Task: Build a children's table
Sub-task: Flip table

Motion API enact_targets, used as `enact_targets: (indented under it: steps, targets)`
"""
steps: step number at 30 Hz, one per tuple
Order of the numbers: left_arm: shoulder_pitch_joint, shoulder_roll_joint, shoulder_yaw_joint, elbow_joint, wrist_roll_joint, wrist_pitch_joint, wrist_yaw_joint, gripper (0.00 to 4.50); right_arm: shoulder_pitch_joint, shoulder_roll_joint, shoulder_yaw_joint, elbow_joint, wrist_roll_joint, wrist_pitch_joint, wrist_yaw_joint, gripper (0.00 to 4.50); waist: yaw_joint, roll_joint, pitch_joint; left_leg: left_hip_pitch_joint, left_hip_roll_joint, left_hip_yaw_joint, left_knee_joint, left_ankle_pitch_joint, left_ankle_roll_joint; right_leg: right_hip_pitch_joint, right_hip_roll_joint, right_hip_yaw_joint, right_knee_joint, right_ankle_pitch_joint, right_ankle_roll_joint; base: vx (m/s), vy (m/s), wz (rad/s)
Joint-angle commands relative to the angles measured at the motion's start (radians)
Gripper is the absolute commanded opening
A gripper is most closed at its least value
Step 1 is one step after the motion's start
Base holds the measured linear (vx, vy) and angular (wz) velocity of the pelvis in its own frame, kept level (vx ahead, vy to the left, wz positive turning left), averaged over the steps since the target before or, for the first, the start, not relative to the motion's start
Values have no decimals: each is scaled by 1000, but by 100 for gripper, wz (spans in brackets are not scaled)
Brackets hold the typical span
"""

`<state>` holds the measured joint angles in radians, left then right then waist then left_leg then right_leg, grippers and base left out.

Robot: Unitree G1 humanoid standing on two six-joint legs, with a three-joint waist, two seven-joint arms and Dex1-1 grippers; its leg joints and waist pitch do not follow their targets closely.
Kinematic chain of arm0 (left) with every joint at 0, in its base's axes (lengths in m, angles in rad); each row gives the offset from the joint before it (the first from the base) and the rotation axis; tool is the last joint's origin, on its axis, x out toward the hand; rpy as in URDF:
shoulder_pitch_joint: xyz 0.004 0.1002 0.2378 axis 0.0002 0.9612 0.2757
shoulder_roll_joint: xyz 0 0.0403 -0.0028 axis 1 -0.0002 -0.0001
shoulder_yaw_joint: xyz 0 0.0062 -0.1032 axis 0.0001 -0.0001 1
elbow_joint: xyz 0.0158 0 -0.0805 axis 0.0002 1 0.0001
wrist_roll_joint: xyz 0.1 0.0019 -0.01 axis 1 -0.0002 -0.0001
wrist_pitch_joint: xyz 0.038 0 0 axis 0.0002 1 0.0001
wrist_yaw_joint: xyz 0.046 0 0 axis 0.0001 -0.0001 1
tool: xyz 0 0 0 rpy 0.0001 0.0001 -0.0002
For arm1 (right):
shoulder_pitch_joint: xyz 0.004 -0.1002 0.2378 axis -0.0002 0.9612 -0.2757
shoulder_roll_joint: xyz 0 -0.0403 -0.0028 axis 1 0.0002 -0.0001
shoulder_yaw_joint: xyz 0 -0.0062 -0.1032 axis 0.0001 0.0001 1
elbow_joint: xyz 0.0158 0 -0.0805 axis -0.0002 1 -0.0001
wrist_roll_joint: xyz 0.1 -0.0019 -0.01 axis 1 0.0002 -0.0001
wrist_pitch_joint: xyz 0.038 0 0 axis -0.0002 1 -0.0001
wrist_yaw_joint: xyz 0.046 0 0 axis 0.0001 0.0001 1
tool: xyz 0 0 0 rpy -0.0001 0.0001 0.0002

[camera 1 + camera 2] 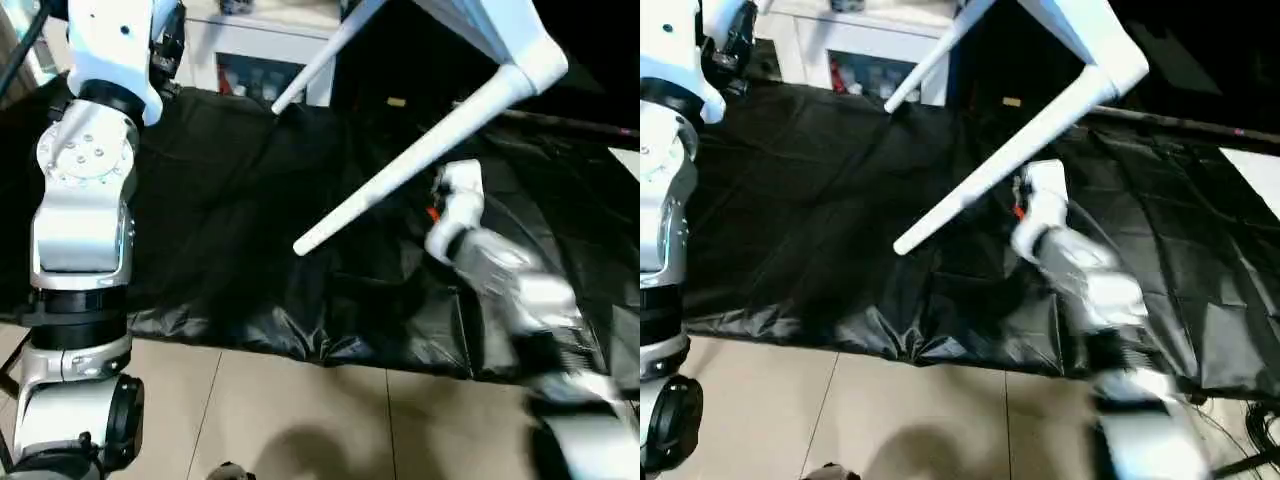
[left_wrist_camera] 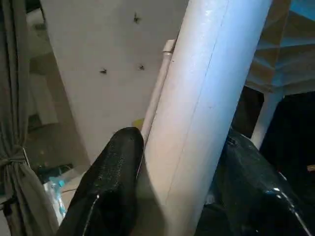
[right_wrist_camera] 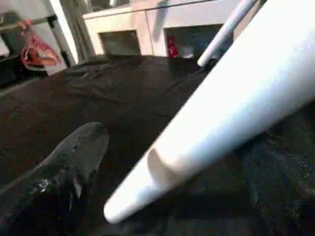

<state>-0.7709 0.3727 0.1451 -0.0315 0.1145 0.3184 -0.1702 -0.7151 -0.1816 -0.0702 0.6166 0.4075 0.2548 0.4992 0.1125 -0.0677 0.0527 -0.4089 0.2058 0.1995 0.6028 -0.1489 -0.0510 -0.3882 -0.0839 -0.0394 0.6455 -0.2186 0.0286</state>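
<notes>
Two white legs show in the head views, both already seated in the tabletop (image 1: 480,25), which is raised and tilted at the top of the picture above a black sheet (image 1: 230,200) spread on the work table. The near leg (image 1: 420,165) slants down from its corner socket (image 1: 535,65) toward the sheet; the far leg (image 1: 325,55) points toward a white cabinet (image 1: 250,60) behind.

The left gripper (image 2: 172,196) is closed around a leg — one black finger (image 2: 110,182) lies against one side of the tube, the other against the opposite side, the tube filling the gap. The right gripper (image 3: 162,187) stands wide open with the free tip of the near leg between its spread fingers (image 3: 69,167); whether either finger touches the tube cannot be told, and it grips nothing.

Judging by the hollow tubes and thin ribbed plastic, the table should be light and fairly stiff, though the legs' smooth, tapered surface looks slippery, so a grip may creep toward the thin end. The thicker part near a socket looks the safer hold; a long leg held at its tip would lever hard against the socket — and the press fit could work loose.

No brand, label or readable writing can be made out on the table or around it.
</notes>
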Motion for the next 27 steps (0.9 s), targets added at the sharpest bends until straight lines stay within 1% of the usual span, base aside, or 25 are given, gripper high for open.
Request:
enact_targets:
  steps: [1,2,3,4,5,6,7,8,9,10,12,13,14,15,17,18,19,20,21,22,23,24,25,27]
  targets:
    - [19,-16,-8,18,-26,14,-8,212,-31,3,-34,68,1,-53,-6,450,-7,6,-71,43,26,-13,-70,-218,-68,13,-48,29,-76,-104,-168,0,0,0]
    - [21,-17,-8,19,-26,11,-8,211,-67,26,-63,131,21,-83,-2,450,-9,7,-71,39,24,-13,-71,-212,-68,16,-47,28,-74,-93,-173,0,0,0]
    - [24,-17,-9,21,-25,8,-8,211,-95,39,-77,180,24,-110,-5,450,-11,7,-71,39,25,-13,-71,-217,-68,16,-48,28,-73,-98,-175,0,0,0]
    - [27,-17,-10,22,-25,5,-8,210,-113,47,-86,211,24,-128,-7,450,-13,3,-70,40,25,-13,-71,-231,-66,15,-48,28,-75,-117,-178,0,0,0]
    - [31,-18,-11,22,-24,3,-9,208,-127,52,-88,238,19,-144,-8,450,-11,5,-70,40,26,-13,-72,-237,-67,15,-50,28,-75,-126,-179,0,0,0]
    - [34,-19,-11,21,-24,2,-8,206,-137,54,-89,259,13,-155,-12,450,-11,6,-69,42,27,-13,-72,-246,-67,12,-50,28,-77,-140,-179,0,0,0]
    - [36,-19,-11,21,-24,1,-8,205,-143,56,-90,271,8,-164,-15,421,-9,6,-69,42,28,-13,-72,-241,-68,13,-50,28,-76,-137,-176,0,0,0]
    - [40,-20,-12,20,-25,-2,-7,205,-151,58,-92,289,2,-176,-20,414,-9,4,-69,41,28,-13,-73,-233,-68,14,-49,28,-75,-128,-173,0,0,0]
    - [48,-21,-12,19,-26,-6,-7,204,-160,60,-98,311,7,-188,-10,414,-9,-5,-68,40,27,-12,-73,-232,-65,15,-48,27,-76,-130,-171,0,0,0]
    - [54,-22,-13,17,-27,-9,-7,202,-166,61,-102,324,12,-195,-1,395,-8,-1,-68,40,28,-12,-74,-233,-66,15,-50,27,-76,-137,-168,0,0,0]
    - [82,-25,-10,18,-38,-29,-14,200,-180,61,-107,352,16,-217,34,371,-10,-3,-68,40,29,-13,-75,-244,-69,14,-50,27,-77,-142,-165,0,0,0]
    - [85,-26,-9,18,-40,-33,-15,200,-182,61,-108,356,16,-220,38,371,-10,-4,-67,40,30,-13,-75,-248,-71,13,-49,27,-77,-138,-163,0,0,0]
    - [109,-30,-7,22,-46,-52,-20,200,-193,62,-116,380,13,-243,66,367,-10,-6,-68,41,30,-13,-75,-252,-71,12,-50,27,-77,-137,-164,0,0,0]
    - [125,-32,-8,26,-47,-64,-21,197,-201,63,-123,397,12,-260,89,353,-11,-6,-69,41,30,-14,-75,-258,-70,12,-51,27,-76,-138,-167,0,0,0]
    - [153,-36,-10,35,-51,-88,-27,193,-200,62,-126,398,19,-267,128,329,-10,-6,-68,43,31,-14,-76,-267,-67,11,-50,28,-77,-140,-168,0,0,0]
    - [164,-40,-11,38,-53,-96,-29,190,-197,62,-125,391,23,-267,146,325,-9,-4,-68,42,31,-14,-76,-267,-67,11,-50,28,-77,-138,-168,0,0,0]
    - [165,-40,-12,39,-53,-98,-30,190,-197,62,-125,391,23,-267,148,325,-8,-5,-68,46,32,-13,-76,-268,-67,9,-48,28,-77,-133,-169,0,0,0]
    - [191,-45,-21,52,-58,-130,-42,185,-191,60,-122,381,30,-267,185,308,-7,-4,-68,47,31,-13,-75,-272,-66,9,-48,28,-78,-134,-170,0,0,0]
    - [203,-47,-28,62,-58,-144,-48,181,-189,61,-121,378,34,-265,207,295,-7,-6,-66,43,31,-13,-77,-277,-65,10,-48,28,-79,-140,-169,0,0,0]
    - [203,-47,-28,62,-58,-144,-48,179,-189,61,-121,378,34,-265,207,287,-7,-2,-67,47,32,-14,-78,-291,-69,7,-48,28,-81,-151,-167,0,0,0]
    - [212,-49,-33,71,-58,-159,-53,176,-189,60,-119,379,35,-265,227,283,-5,-1,-68,49,32,-14,-78,-299,-72,6,-48,28,-81,-153,-169,0,0,0]
    - [221,-51,-38,79,-58,-171,-55,173,-188,60,-115,381,32,-267,239,277,-6,-3,-67,47,32,-14,-79,-300,-73,7,-48,28,-81,-152,-169,0,0,0]
    - [228,-54,-41,88,-57,-185,-60,171,-190,59,-114,389,25,-274,252,266,-4,2,-68,48,32,-15,-79,-300,-76,6,-48,28,-79,-146,-171,0,0,0]
    - [234,-56,-46,95,-56,-199,-64,168,-192,60,-114,399,18,-280,261,246,-4,0,-68,47,32,-15,-80,-307,-76,7,-48,27,-81,-147,-172,0,0,0]
